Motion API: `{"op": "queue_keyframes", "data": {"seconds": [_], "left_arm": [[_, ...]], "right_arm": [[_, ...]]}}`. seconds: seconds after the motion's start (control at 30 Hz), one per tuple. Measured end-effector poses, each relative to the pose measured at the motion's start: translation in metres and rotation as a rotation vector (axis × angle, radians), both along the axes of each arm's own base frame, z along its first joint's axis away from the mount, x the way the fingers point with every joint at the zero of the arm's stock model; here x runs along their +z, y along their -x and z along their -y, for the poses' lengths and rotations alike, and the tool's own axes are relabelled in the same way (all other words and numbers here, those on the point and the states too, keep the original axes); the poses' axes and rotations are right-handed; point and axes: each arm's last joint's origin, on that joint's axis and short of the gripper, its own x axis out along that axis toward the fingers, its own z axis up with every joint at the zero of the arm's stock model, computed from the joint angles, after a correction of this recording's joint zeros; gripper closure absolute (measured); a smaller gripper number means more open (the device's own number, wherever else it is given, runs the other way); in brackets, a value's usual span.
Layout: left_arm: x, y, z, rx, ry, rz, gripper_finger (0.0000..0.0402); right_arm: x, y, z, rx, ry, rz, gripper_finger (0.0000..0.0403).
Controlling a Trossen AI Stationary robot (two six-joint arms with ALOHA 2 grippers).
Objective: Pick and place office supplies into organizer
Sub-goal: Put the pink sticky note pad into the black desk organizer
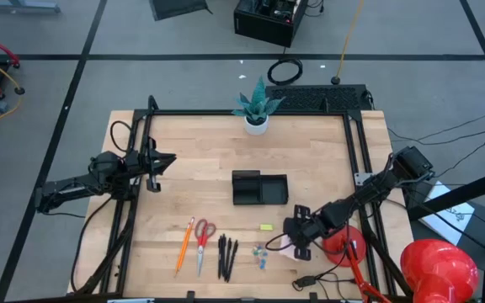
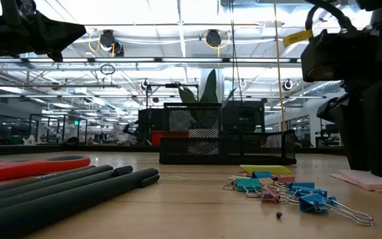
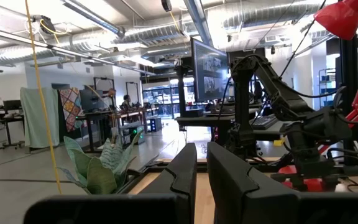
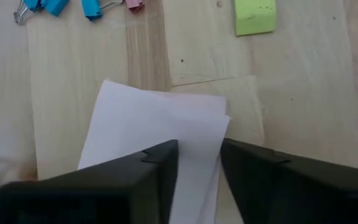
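From the high view I have the right claw (image 1: 297, 244) low over the pad (image 1: 283, 246) at the lower right of the tabletop (image 1: 310, 160). The organizer (image 1: 259, 188) sits at frame centre, with the pencil (image 1: 183, 245), scissors (image 1: 202, 243), pens (image 1: 226, 256), clips (image 1: 261, 255) and yellow piece (image 1: 266, 226) in a row below it. The left claw (image 1: 165, 160) waits at mid-left, beside the frame rail.

In the low view the organizer (image 2: 227, 136) stands centre, pens (image 2: 65, 192) at lower left, clips (image 2: 290, 191) lower centre-right, and the pad (image 2: 370, 179) lies flat at the right edge under the dark right arm.

The left wrist view shows its fingers (image 3: 179, 180) nearly together, holding nothing.

In the right wrist view the fingers (image 4: 154, 180) stand a little apart astride the pad's (image 4: 154, 124) near edge; I cannot tell whether they touch it. The yellow piece (image 4: 255, 17) is at upper right, clips (image 4: 73, 6) at upper left.
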Motion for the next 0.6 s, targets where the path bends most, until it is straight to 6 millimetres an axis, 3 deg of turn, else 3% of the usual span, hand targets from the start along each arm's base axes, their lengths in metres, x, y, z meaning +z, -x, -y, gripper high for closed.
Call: {"op": "queue_keyframes", "data": {"seconds": [0.23, 0.6], "left_arm": [[0.0, 0.0, 0.0, 0.0, 0.0, 0.0, 0.0355], [0.0, 0.0, 0.0, -0.001, 0.005, -0.002, 0.0355]], "right_arm": [[0.003, -0.003, 0.005, -0.006, -0.006, 0.01, 0.0393], [0.041, 0.003, 0.013, 0.031, -0.021, 0.144, 0.0402]]}}
